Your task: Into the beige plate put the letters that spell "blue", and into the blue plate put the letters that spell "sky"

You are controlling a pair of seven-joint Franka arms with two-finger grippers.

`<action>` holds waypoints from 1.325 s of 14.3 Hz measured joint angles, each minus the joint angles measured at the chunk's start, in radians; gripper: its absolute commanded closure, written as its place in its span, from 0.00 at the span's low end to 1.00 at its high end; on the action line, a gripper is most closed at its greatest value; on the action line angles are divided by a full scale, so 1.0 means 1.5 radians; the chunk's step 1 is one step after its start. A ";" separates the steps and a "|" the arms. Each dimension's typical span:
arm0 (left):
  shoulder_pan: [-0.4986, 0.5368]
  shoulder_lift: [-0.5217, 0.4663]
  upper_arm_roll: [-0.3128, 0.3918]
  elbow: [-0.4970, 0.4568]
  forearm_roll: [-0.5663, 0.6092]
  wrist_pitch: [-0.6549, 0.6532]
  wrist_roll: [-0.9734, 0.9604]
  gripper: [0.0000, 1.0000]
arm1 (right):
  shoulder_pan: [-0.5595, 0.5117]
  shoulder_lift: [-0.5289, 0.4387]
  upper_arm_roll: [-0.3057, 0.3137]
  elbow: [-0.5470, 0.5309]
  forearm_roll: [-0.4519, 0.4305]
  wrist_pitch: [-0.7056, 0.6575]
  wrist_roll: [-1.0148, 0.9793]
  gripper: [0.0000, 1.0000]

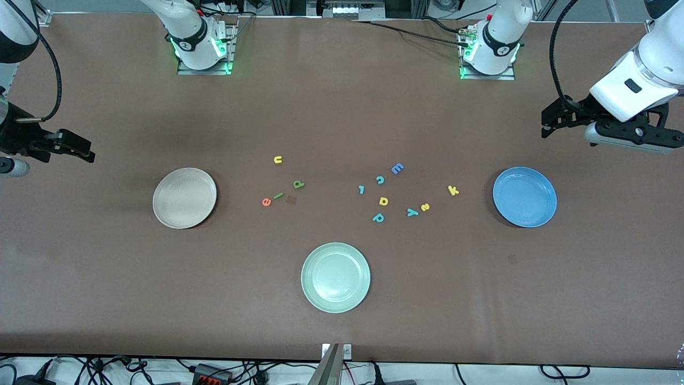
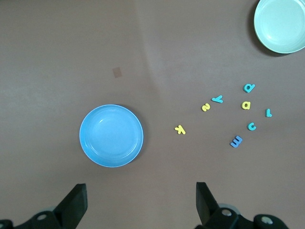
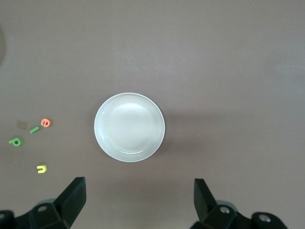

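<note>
Fingers on both grippers are spread wide with nothing in them. Left gripper hangs over bare table at its end, near the blue plate; right gripper hangs at the other end, near the beige plate. Nothing's been sorted yet, so I'd say we're at the first pick. k lies closest to the blue plate, with s and y just beside each other. u, b, l and e sit toward the beige plate. I'd grab k first with the left gripper, come straight down and pinch it across its narrow width. Watch s and y: the fingers could nudge the neighbour.
</note>
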 measured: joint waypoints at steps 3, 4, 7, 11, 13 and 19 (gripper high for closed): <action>0.000 0.000 0.000 0.000 0.000 0.000 0.000 0.00 | 0.009 0.005 0.008 -0.012 0.000 -0.007 -0.001 0.00; 0.000 0.000 0.000 0.000 0.000 0.000 0.000 0.00 | 0.021 0.011 0.010 -0.018 0.000 -0.009 -0.001 0.00; 0.000 0.000 0.000 0.000 0.000 0.000 0.000 0.00 | 0.083 0.042 0.014 -0.033 0.001 -0.010 0.003 0.00; 0.000 0.000 0.000 0.000 0.000 0.000 0.000 0.00 | 0.149 0.106 0.016 -0.045 0.001 0.009 0.009 0.00; 0.000 0.000 0.000 0.000 0.000 0.000 0.000 0.00 | 0.177 0.137 0.017 -0.046 0.002 0.034 0.029 0.00; -0.010 0.068 -0.002 -0.001 -0.008 -0.056 0.000 0.00 | 0.270 0.176 0.017 -0.111 0.003 0.171 0.176 0.00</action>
